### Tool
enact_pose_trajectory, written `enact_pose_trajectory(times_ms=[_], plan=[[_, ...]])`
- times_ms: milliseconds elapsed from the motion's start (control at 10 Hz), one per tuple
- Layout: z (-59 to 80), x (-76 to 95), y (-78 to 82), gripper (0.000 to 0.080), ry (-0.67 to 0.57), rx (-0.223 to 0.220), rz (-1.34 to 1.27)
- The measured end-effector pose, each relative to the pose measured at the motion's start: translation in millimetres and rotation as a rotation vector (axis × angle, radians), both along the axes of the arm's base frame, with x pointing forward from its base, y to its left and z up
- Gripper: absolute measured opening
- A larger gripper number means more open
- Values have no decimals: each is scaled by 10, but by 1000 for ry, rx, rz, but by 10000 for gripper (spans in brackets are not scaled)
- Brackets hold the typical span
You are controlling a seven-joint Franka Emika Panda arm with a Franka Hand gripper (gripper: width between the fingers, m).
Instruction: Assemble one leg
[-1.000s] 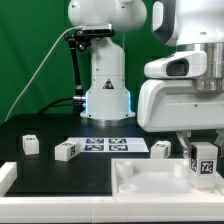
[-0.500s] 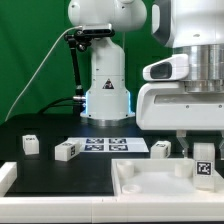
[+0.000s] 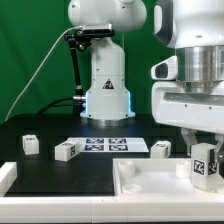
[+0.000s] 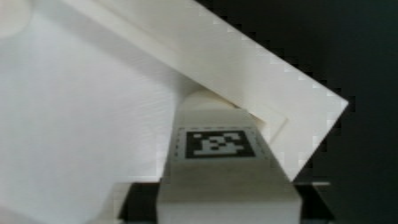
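My gripper (image 3: 204,158) is shut on a white leg (image 3: 204,166) with a black-and-white tag on its face. It holds the leg upright over the near right corner of the large white tray-like board (image 3: 150,186). In the wrist view the leg (image 4: 221,150) stands between the two dark fingers (image 4: 143,203), its tagged face up, pointing at the board's corner (image 4: 267,100). Three more legs lie on the black table: one (image 3: 31,145) at the exterior view's left, one (image 3: 67,150) beside the marker board, one (image 3: 161,149) near my gripper.
The marker board (image 3: 113,145) lies flat at the table's middle. The arm's white base (image 3: 106,85) stands behind it. A white rail (image 3: 6,176) runs along the exterior view's left front edge. The board's raised rim (image 3: 127,166) faces the marker board.
My gripper with the leg has turned in place. The other legs have not moved.
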State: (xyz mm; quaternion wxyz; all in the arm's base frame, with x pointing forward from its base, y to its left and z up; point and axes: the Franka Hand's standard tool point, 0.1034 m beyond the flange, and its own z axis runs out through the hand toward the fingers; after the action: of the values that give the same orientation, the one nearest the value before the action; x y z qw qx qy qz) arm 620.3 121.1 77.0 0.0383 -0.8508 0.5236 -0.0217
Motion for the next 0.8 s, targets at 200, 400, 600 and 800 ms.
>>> enact_pose_trajectory(times_ms=[200,400,600,800], plan=[[3,-3,13,292,8,12,-209],[5,0,-1,292,19,44,-338],[3,-1,5,292,21,49,-368],[12,12,-10,587,14,41,-255]])
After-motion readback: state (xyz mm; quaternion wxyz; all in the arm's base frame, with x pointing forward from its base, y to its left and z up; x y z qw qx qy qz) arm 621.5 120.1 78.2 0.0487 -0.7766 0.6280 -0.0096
